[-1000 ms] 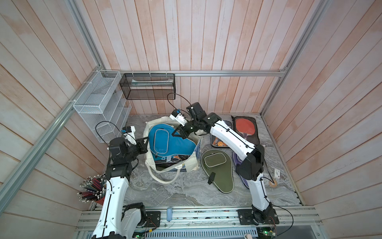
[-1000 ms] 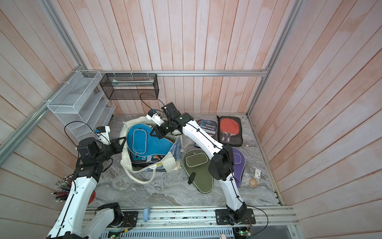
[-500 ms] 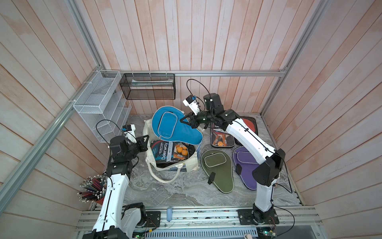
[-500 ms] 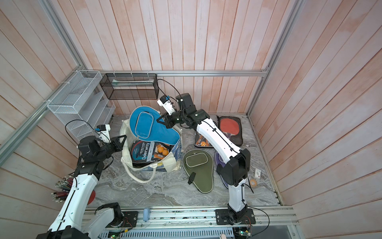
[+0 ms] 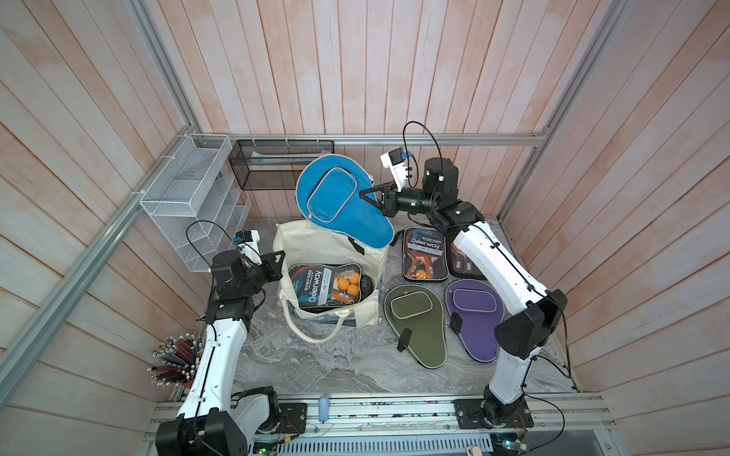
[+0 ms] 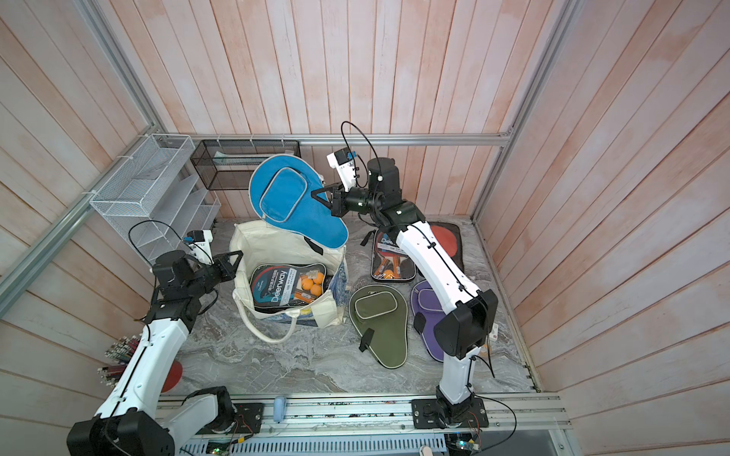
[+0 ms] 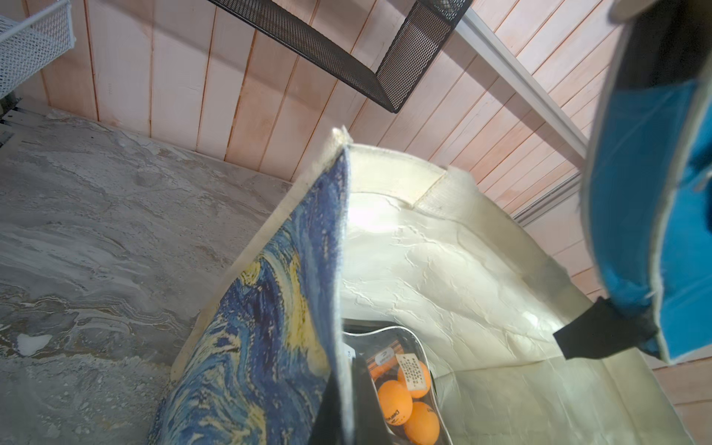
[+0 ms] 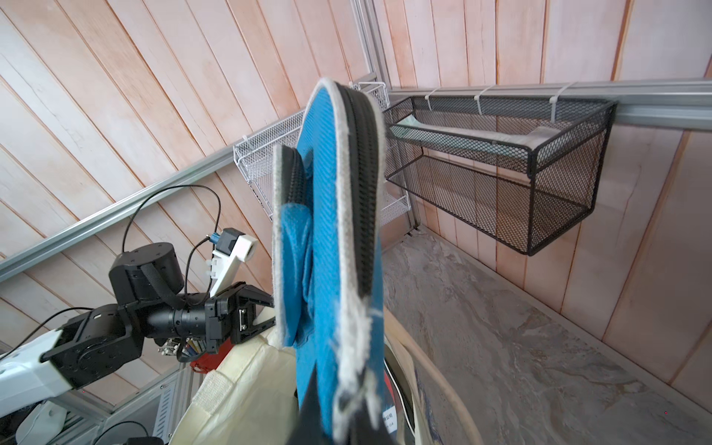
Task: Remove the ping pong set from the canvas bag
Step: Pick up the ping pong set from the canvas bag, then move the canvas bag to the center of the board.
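The canvas bag (image 5: 292,237) (image 6: 256,241) stands open mid-table, cream inside, with its blue-and-yellow print (image 7: 269,327) showing in the left wrist view. My left gripper (image 5: 278,262) (image 6: 234,261) (image 7: 346,385) is shut on the bag's left rim. High above the bag's back edge, my right gripper (image 5: 369,197) (image 6: 320,197) (image 8: 335,416) is shut on the side edge of a blue ping pong paddle case (image 5: 339,205) (image 6: 292,203) (image 8: 327,231), which hangs clear of the bag. A Deerway ping pong set (image 5: 328,290) (image 6: 290,286) with orange balls (image 7: 404,400) lies inside the bag.
To the right of the bag lie an olive case (image 5: 418,323), a purple case (image 5: 474,316), another Deerway set (image 5: 424,254) and a red paddle pack (image 6: 446,241). A black mesh basket (image 5: 280,169) and a white wire rack (image 5: 189,197) hang on the walls. Pencils (image 5: 177,355) stand front left.
My right gripper has lifted the blue case up out of the bag and toward the back wall, uncovering the Deerway set inside. The left gripper has kept its hold on the rim.
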`<state>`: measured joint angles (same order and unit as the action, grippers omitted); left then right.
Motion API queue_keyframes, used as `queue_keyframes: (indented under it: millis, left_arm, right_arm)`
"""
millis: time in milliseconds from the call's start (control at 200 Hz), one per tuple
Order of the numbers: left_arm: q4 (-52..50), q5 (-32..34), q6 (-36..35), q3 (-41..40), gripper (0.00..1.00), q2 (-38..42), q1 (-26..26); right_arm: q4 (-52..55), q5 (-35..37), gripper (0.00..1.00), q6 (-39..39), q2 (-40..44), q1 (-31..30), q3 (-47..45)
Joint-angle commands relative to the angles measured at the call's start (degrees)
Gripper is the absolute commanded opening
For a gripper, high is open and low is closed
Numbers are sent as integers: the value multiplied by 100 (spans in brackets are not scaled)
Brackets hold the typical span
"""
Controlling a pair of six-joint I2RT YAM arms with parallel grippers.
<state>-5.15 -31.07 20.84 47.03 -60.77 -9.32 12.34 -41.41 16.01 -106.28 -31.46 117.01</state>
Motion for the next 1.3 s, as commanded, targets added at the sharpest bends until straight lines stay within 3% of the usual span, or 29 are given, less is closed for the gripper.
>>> queue_keyframes:
  millis: [0, 365, 520, 760, 970, 1165, 1295]
  left_arm:
    - [448, 31, -75, 228, 0, 78, -5]
    - [400, 56, -76, 235, 0, 120, -10]
    - [174, 246, -248, 421, 0, 186, -6]
    - [-314, 895, -677, 921, 0, 169, -26]
    - [-501, 1490, -724, 1128, 0, 344, -298]
    - [-707, 2082, -660, 1142, 0, 770, -839]
    - [-913, 2557, -658, 1172, 0, 984, -941]
  right_arm:
    - [-724, -263, 0, 218, 283, -1, -51]
    - [-792, -274, 0, 199, 539, 200, -285]
    - [-1099, -294, 0, 353, 822, 548, -595]
    - [-1702, -288, 0, 715, 1412, 1312, -1360]
    - [-2182, 196, 0, 1130, 1793, 1872, -2296]
    - [-2893, 542, 0, 1774, 1460, 2013, -3102]
    - [-3485, 630, 0, 2213, 987, 2013, -3312]
